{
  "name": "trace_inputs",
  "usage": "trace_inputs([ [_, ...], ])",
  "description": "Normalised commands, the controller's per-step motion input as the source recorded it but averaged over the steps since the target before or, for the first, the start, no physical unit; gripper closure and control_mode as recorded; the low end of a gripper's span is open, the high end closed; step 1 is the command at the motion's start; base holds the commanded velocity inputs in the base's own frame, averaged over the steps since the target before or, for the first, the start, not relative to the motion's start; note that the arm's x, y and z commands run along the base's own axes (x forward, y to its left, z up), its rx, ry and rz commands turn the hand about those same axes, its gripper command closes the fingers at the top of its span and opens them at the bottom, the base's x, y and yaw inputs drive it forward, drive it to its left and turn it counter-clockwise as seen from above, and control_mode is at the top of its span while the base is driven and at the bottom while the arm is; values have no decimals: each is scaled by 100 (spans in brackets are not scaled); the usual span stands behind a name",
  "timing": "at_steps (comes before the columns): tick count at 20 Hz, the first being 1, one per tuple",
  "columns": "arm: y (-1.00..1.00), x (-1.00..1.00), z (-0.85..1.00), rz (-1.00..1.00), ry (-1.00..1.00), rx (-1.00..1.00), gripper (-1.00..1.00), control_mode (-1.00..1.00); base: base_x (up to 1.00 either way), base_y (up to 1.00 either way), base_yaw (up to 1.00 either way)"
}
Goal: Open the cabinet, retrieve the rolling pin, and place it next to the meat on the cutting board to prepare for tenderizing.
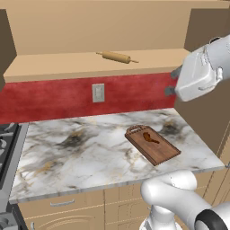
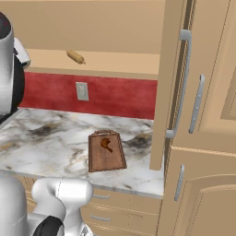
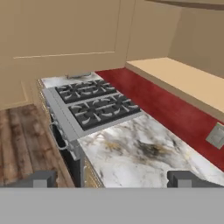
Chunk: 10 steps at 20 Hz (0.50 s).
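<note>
Wide-open end effector [image 3: 111, 179] hangs released and empty, aimed off toward the stove [image 3: 89, 103]. Biggest first: the cabinet [image 1: 90, 27] stands open, its door [image 2: 168, 83] swung out at three o'clock. On the marble table [image 1: 81, 143], the cutting board [image 1: 152, 144] carries the meat [image 1: 150, 138]. Smallest, the rolling pin [image 1: 116, 56] lies on the shelf at twelve o'clock. Risk: a nudge could roll that round pin away.

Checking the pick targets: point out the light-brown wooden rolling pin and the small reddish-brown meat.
Light-brown wooden rolling pin [image 1: 116, 56], left base view, middle of its barrel.
Small reddish-brown meat [image 1: 148, 137], left base view, its thick lump.
</note>
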Motion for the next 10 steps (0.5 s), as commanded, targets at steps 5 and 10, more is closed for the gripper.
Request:
trace_inputs([
  [5, -23, 68, -26, -9, -2, 1, -100, -100, 0, 0, 0],
  [10, -20, 68, -5, -10, -1, 2, -100, -100, 0, 0, 0],
])
